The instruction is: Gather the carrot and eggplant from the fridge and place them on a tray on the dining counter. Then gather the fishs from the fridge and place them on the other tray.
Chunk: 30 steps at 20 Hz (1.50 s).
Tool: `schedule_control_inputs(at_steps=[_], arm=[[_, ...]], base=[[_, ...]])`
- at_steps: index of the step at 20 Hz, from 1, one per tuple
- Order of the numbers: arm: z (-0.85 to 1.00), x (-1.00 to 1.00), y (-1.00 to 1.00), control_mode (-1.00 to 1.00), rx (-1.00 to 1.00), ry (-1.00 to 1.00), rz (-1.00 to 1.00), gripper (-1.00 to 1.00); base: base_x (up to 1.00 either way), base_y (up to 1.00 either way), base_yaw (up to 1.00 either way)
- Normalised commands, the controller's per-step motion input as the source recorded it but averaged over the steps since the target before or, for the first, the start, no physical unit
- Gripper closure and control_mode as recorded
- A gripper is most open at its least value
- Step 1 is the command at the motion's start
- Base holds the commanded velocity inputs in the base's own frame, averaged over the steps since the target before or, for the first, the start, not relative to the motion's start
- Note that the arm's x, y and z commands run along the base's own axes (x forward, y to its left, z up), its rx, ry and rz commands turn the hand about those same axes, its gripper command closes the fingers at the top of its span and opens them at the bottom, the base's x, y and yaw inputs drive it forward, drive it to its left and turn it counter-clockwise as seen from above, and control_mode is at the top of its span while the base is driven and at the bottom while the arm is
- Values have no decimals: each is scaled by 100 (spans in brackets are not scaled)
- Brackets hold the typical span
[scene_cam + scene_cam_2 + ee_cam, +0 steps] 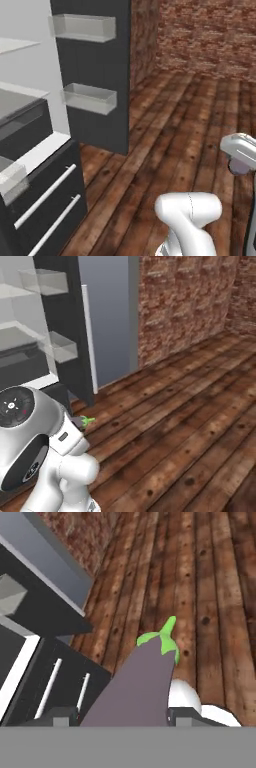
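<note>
A: What bounds the room around the arm?
B: The biggest thing is the wooden floor, a broad bare stretch running to the brick wall. On the arm's left stands the fridge, its dark door swung out over the boards, with clear door bins on the inner face and two pale drawer bars low on the front.

A: Any writing to read?
B: None can be made out; the round cap on the arm's joint carries small marks too tiny to tell.

A: And the eggplant?
B: In the hand view the eggplant lies along the gripper, between its two fingertips, green stem pointing away over the floor. The gripper is closed on it at about half width. From the right base view only the green stem peeps out beside the arm.
</note>
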Motion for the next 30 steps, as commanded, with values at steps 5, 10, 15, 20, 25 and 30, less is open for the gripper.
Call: schedule_control_inputs(at_steps=[5, 10, 15, 20, 25, 30], arm=[[0, 0, 0, 100, 0, 0, 0, 100], [0, 0, 0, 100, 0, 0, 0, 100], [0, 0, 0, 100, 0, 0, 0, 100], [0, 0, 0, 100, 0, 0, 0, 100], [0, 0, 0, 100, 0, 0, 0, 100], [0, 0, 0, 100, 0, 0, 0, 100]], base=[[15, 1, -59], [46, 9, -53], [88, 17, -38], [100, 4, -11], [100, -8, 0], [100, -5, 0]])
